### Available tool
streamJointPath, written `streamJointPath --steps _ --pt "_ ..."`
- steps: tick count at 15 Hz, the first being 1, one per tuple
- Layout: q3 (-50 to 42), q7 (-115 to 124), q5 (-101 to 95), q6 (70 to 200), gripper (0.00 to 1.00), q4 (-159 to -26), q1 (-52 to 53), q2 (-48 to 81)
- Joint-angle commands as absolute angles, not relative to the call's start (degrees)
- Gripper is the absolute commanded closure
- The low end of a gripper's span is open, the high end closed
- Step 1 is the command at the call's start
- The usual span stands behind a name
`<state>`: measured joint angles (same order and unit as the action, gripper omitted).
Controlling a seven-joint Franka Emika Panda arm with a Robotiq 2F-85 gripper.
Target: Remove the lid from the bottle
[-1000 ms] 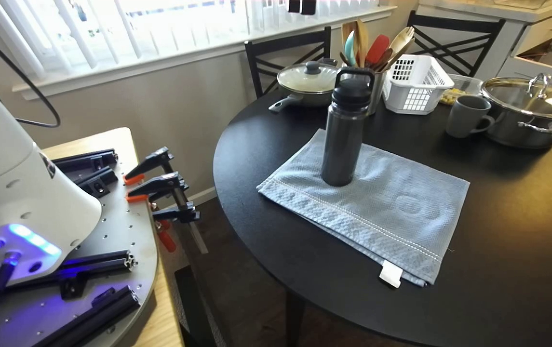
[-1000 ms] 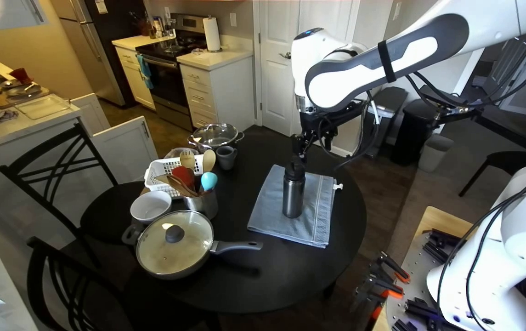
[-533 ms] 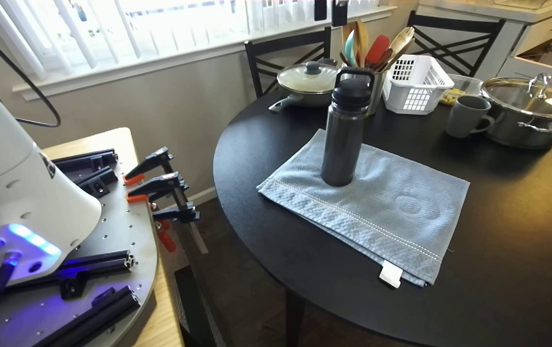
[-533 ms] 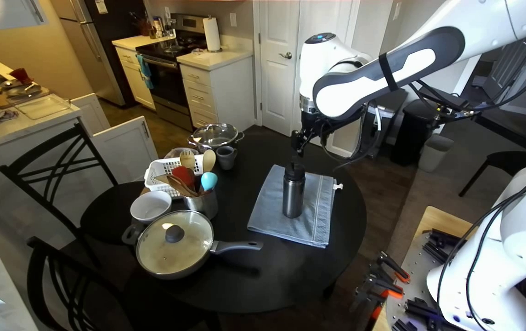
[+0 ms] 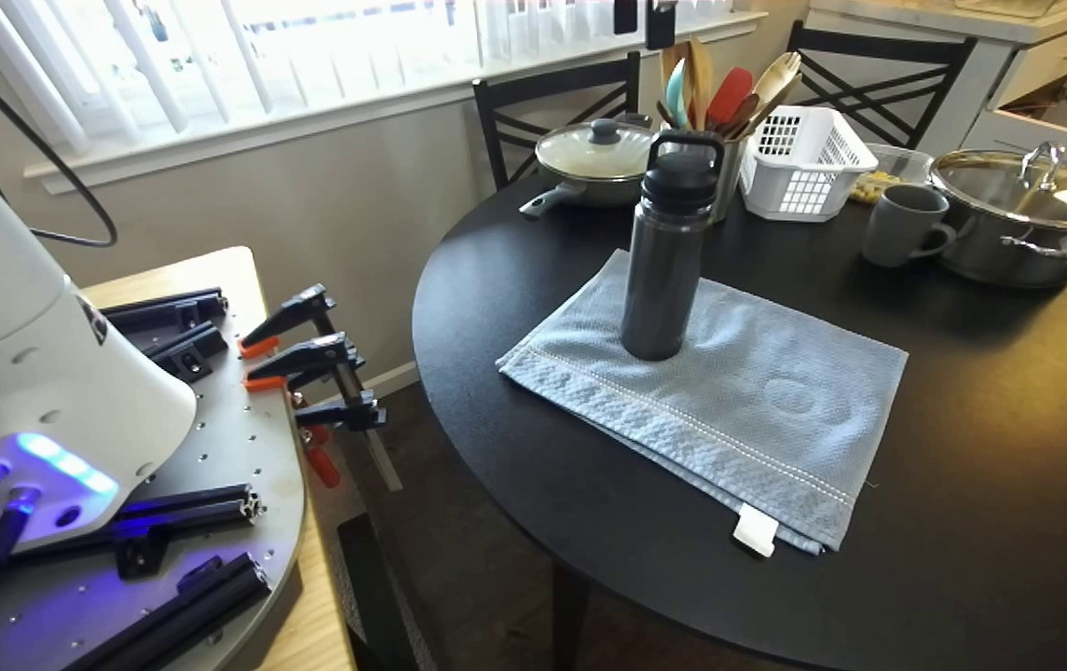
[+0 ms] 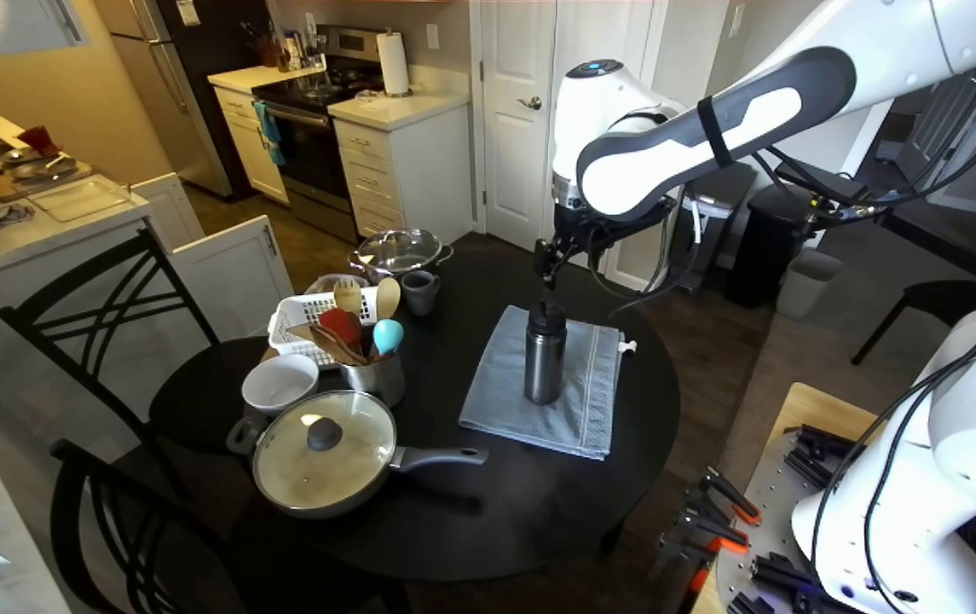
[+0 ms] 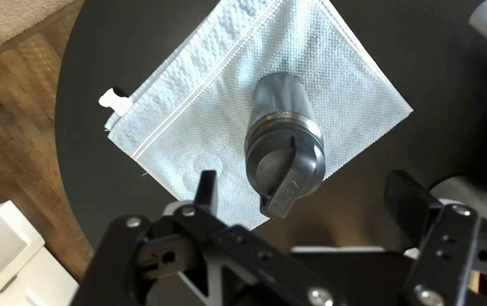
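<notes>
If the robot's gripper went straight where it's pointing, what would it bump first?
Probably the black lid on the bottle: it shows between the open fingers in the wrist view, though depth is unclear.

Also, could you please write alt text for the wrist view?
A dark grey bottle with its black lid on stands upright on a folded pale blue towel. In the foreground, the open gripper does not touch the lid. A black table lies below.
</notes>
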<state>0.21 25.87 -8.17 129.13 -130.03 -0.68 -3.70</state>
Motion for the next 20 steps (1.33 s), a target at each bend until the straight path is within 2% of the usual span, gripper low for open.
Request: streamJointPath --steps 1,18,19,20 --pt "-1.2 25.6 -3.3 133.5 0.0 -128.3 -1.8 0.5" --pt "-3.7 28.0 2.1 137.5 0.0 -123.4 -1.3 11.3" --pt "-3.7 28.0 2.4 137.3 0.25 -123.1 -1.3 11.6" --pt "-3.8 28.4 2.3 137.2 0.27 -123.0 -1.3 11.7"
